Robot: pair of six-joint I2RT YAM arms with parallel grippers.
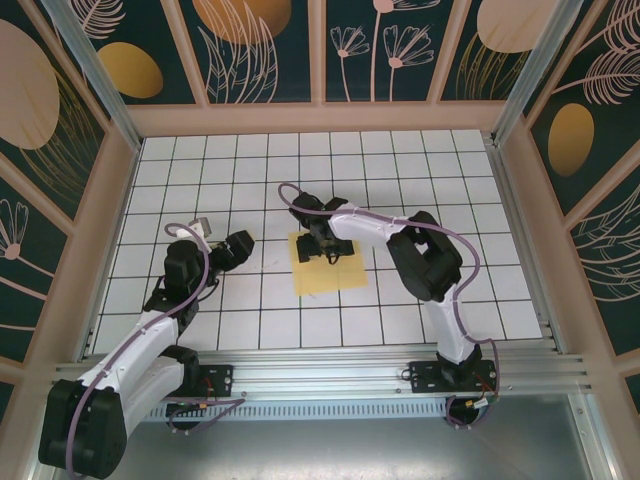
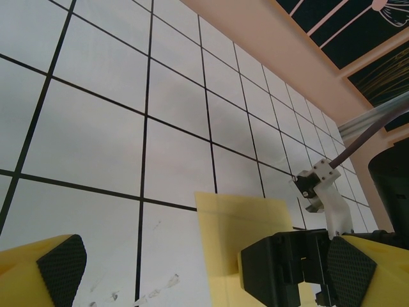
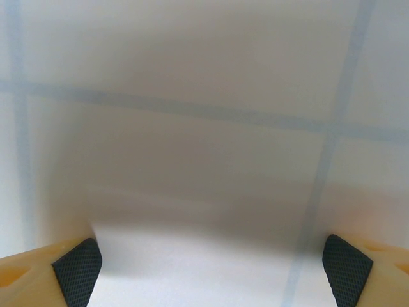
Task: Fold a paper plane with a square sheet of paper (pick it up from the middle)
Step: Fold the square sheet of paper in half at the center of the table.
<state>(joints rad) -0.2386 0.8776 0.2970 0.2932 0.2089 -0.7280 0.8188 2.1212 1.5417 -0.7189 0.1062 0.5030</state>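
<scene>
**Desk:** Where's the paper?

**Me:** The square sheet of paper [image 1: 325, 275] lies flat and unfolded near the middle of the surface [image 1: 400, 180]. My right tool [image 1: 322, 245] hangs over its far half. In the right wrist view the pads [image 3: 78, 268] sit at the outer edges of the frame, so that tool is spread wide and holds nothing. The view is too blurred to tell whether the pads touch the paper.

**Desk:** And the left?

**Me:** The left tool [image 1: 238, 248] is off to the left of the sheet, apart from it and well above the tiles. It is spread wide too, with nothing in it. From its wrist camera I can see a corner of the sheet [image 2: 233, 220] with the right tool's dark body planted above it.

**Desk:** What worries you?

**Me:** The paper is thin and flat against the surface, so there is no edge to pinch from above. If I close the right tool, I expect the pads could skate across and grip nothing. They could also bunch the middle into a stray crease that spoils the later folds. The tool also looks off-centre, toward the far edge. A lift from there would probably let the near half droop or drag, and the sheet would skew against the grid.

**Desk:** Any trays or bins involved?

**Me:** No, nothing here holds anything. The sheet rests straight on the tiles.
</scene>
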